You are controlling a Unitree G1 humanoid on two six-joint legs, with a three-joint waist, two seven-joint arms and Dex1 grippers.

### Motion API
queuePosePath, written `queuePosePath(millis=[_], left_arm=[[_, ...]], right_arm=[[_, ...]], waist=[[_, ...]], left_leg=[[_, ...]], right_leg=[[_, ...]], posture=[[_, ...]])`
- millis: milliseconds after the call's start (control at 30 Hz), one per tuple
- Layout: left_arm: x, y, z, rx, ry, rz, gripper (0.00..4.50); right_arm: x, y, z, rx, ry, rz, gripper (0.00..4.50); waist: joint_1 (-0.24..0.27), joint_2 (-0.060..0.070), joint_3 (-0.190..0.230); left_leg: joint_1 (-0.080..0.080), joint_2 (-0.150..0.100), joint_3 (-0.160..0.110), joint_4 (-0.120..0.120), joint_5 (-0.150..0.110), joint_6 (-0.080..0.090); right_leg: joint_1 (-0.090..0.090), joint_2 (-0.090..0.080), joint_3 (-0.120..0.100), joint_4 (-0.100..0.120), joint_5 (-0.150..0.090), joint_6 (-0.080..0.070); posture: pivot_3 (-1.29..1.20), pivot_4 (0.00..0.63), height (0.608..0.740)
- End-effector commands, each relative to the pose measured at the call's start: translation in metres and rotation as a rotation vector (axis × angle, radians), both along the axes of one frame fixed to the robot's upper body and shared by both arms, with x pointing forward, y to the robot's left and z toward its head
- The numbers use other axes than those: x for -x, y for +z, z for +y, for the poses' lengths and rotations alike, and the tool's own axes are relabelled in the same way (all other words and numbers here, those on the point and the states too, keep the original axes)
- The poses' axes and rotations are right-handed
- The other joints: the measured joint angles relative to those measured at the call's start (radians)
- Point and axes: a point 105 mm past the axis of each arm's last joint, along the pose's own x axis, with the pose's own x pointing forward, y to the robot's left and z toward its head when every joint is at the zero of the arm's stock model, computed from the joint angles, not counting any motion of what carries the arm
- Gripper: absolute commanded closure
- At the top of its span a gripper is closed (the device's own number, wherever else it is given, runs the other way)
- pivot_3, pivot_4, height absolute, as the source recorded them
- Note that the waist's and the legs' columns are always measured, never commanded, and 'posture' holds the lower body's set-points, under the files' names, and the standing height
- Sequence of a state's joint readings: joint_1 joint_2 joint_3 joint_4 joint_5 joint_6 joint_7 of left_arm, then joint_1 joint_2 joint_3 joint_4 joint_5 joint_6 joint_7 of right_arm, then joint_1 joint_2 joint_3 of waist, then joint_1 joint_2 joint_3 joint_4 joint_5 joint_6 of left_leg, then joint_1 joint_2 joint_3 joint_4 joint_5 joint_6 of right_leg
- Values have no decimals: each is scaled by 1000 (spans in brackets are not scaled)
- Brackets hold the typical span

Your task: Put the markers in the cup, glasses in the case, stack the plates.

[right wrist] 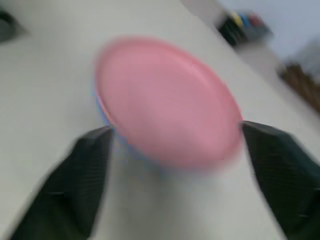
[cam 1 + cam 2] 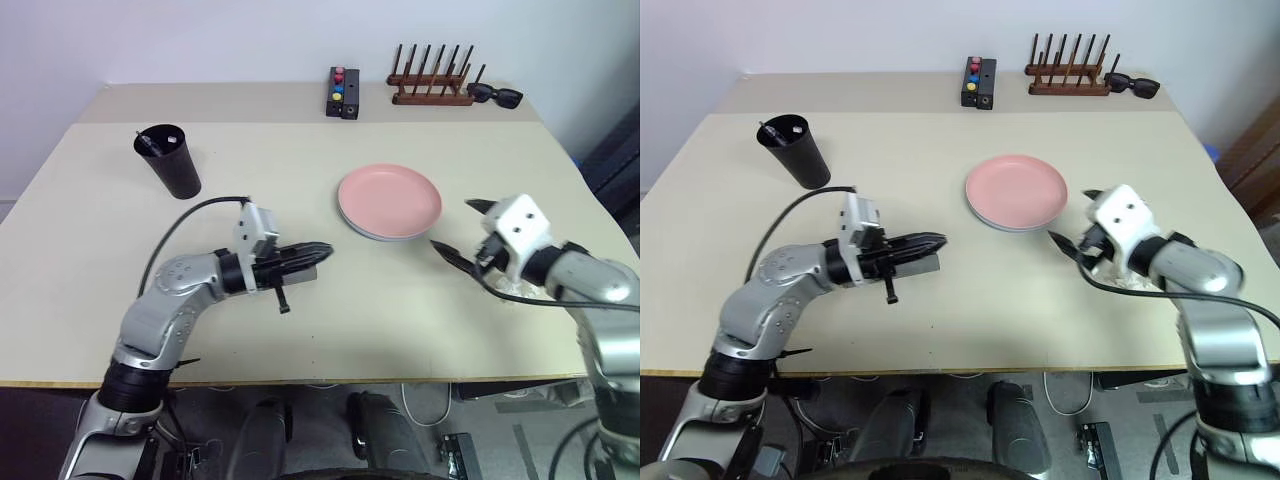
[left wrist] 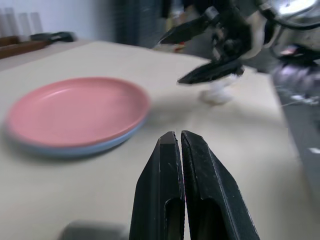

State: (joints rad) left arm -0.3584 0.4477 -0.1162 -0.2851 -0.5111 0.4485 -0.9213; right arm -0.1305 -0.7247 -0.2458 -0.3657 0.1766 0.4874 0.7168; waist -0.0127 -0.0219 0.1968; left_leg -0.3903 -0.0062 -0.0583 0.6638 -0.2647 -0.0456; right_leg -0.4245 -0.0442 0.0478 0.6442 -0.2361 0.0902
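The salmon pink plate (image 2: 390, 198) lies on top of the light blue plate (image 3: 65, 150), right of the table's middle. At the back left stands the black cup (image 2: 170, 165), with dark marker ends (image 2: 150, 143) showing at its rim. My left gripper (image 2: 318, 251) is shut with nothing between its fingers, pointing toward the plates, above the grey case (image 2: 303, 272), which it mostly hides. My right gripper (image 2: 462, 232) hangs open just right of the plates, holding nothing. The glasses are at the back right.
Along the back edge stand a black box with coloured buttons (image 2: 343, 93), a wooden rack of pegs (image 2: 432, 82) and black sunglasses (image 2: 496, 96). A small whitish thing (image 3: 217, 93) lies on the table under my right hand.
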Motion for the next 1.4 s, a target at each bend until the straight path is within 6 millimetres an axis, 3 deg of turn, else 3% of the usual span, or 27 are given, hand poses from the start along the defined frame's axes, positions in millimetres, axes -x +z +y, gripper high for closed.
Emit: queuePosePath(millis=[33,167,400,500,733,833,967,1133,1267,1400], left_arm=[[9,6,-19,19,-106,-28,4409],[9,6,-26,31,-150,-23,4409],[7,3,-25,28,-164,-26,4409],[6,0,-21,27,-145,-25,4409],[9,-12,-15,57,-85,24,4409],[13,-14,-13,50,-84,25,4409],[11,-14,-9,27,-45,8,4409],[7,-4,-8,47,-11,-13,4409],[8,-2,-9,46,-3,-18,4409],[8,-1,-9,46,3,-22,4409]], right_arm=[[21,-2,-35,-57,-203,34,31],[39,-30,-61,-110,-394,166,31],[54,-66,-80,-64,-532,302,31],[46,-66,-83,-77,-548,278,892],[30,-61,-76,-71,-515,230,4445],[24,-52,-71,-67,-495,186,4445],[1,-10,-27,-110,-283,6,4445],[-17,9,22,-125,-75,-74,4445],[-38,12,59,-140,53,-87,4445],[-68,1,74,-135,46,-49,4445]], waist=[[1,1,0],[-6,1,0],[-4,2,-1],[-4,2,-1],[-3,2,-1],[-2,2,-1],[-9,2,-1],[-5,2,-1],[-6,2,-1],[-7,2,-1]], left_leg=[[0,0,0,0,0,0],[1,0,2,0,0,0],[1,0,2,0,0,0],[1,0,2,0,0,0],[0,0,2,0,0,0],[0,0,2,0,0,0],[0,1,3,0,0,0],[0,1,1,-1,0,0],[-1,1,1,-1,0,0],[-1,1,2,-1,0,0]], right_leg=[[0,0,0,0,0,0],[0,0,1,0,0,0],[0,1,2,-1,-1,0],[0,1,2,-1,-1,0],[0,1,2,-2,-1,0],[0,1,2,-3,-1,0],[0,1,2,-3,-1,1],[0,2,1,-4,-1,1],[0,2,1,-5,1,0],[0,1,1,-6,1,0]], posture=[[0,150,735],[0,150,735],[0,150,735],[0,150,735],[0,150,735],[0,150,735],[0,150,735],[0,150,735],[0,150,735],[0,150,735]])
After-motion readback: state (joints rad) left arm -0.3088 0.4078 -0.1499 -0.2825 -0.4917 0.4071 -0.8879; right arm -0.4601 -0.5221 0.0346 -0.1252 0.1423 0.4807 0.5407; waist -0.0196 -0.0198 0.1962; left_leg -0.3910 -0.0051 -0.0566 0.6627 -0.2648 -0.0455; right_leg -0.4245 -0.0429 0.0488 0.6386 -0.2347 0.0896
